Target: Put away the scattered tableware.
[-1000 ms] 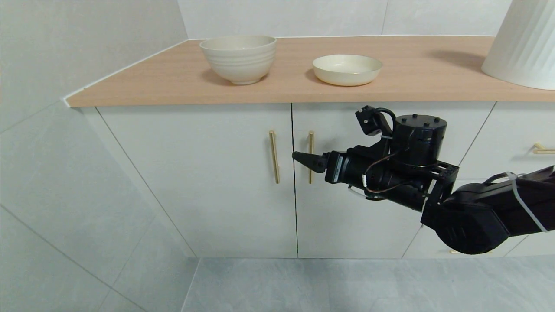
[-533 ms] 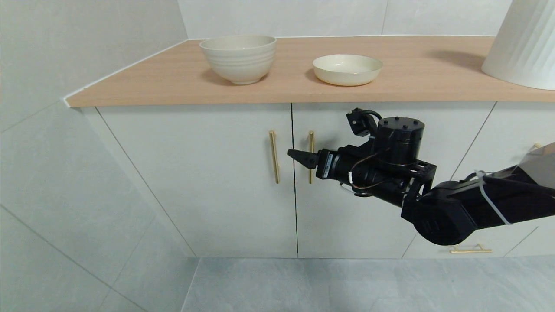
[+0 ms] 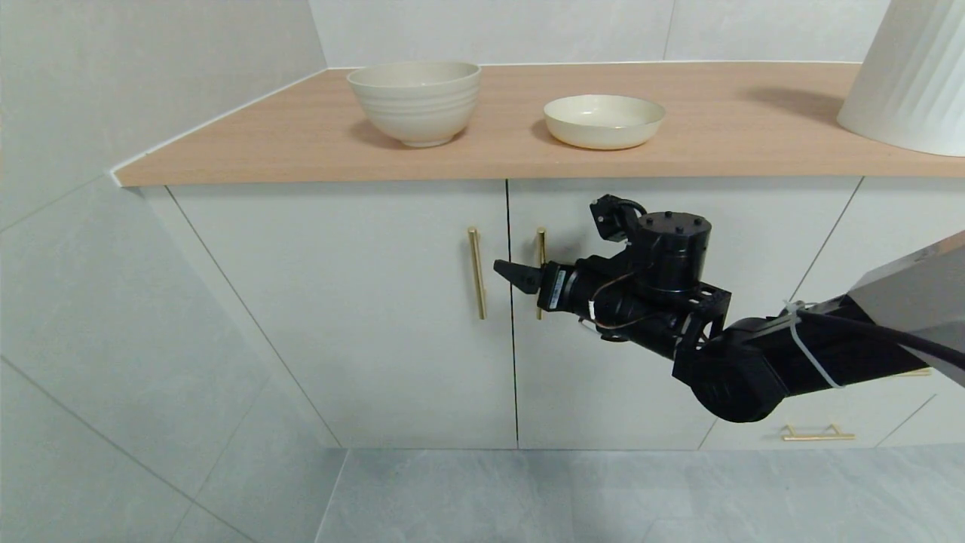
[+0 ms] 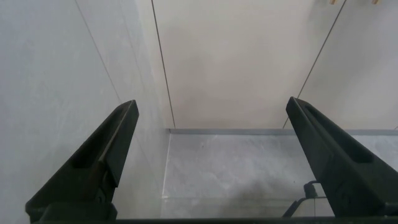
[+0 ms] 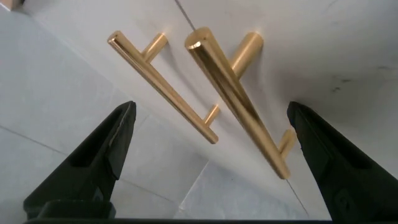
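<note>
Countertop [image 3: 716,143]: wood-grain surface, matt. Deep bowl [image 3: 415,102] and shallow bowl [image 3: 603,121]: smooth, glazed, slight sheen. Door handles [image 5: 239,109]: polished gold-coloured metal, reflective. Cabinet doors [image 3: 339,317]: smooth, matt, pale. Floor [image 3: 603,498]: grey stone-look tiles, matt. Right gripper [image 3: 507,273]: black, matt.

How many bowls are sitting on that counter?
2. A deep bowl stands toward the counter's left end; a shallow bowl sits apart to its right, near the middle. The counter runs beyond the picture's edge, so others may be hidden.
</note>
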